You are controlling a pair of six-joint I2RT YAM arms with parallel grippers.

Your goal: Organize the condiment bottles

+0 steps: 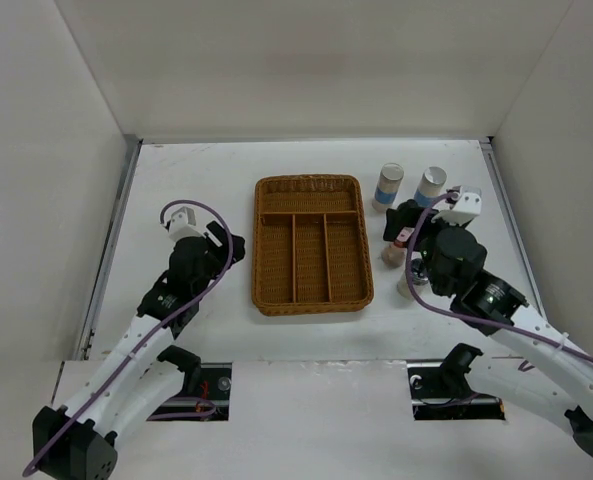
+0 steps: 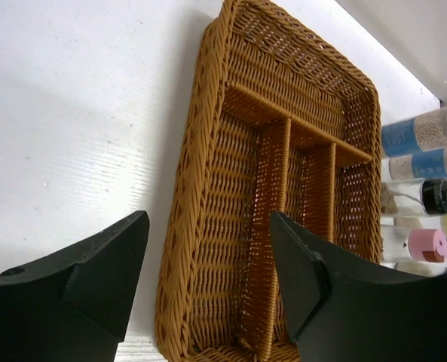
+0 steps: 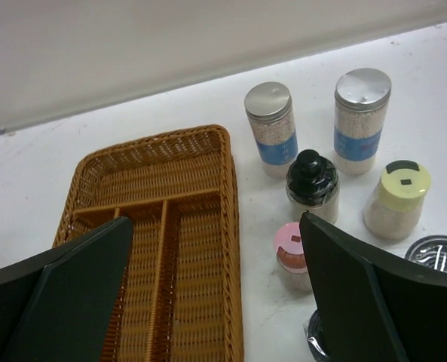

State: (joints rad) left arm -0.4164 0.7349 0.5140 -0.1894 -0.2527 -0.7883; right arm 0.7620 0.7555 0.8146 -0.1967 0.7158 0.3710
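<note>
Several condiment bottles stand in a cluster right of the wicker tray (image 1: 312, 243). In the right wrist view I see two blue-labelled silver-capped bottles (image 3: 270, 124) (image 3: 361, 117), a black-topped one (image 3: 311, 181), a yellow-topped one (image 3: 398, 197), a pink-topped one (image 3: 292, 253) and a grey lid (image 3: 434, 253). My right gripper (image 3: 215, 226) is open and empty, above the bottles to the right of the tray. My left gripper (image 2: 208, 219) is open and empty over the table just left of the tray. The blue-labelled bottles (image 1: 388, 186) (image 1: 429, 186) also show from above.
The tray (image 2: 283, 113) has one cross compartment at the far end and three long ones, all without bottles. White walls enclose the table on the left, back and right. Bottles show at the right edge of the left wrist view (image 2: 423, 130).
</note>
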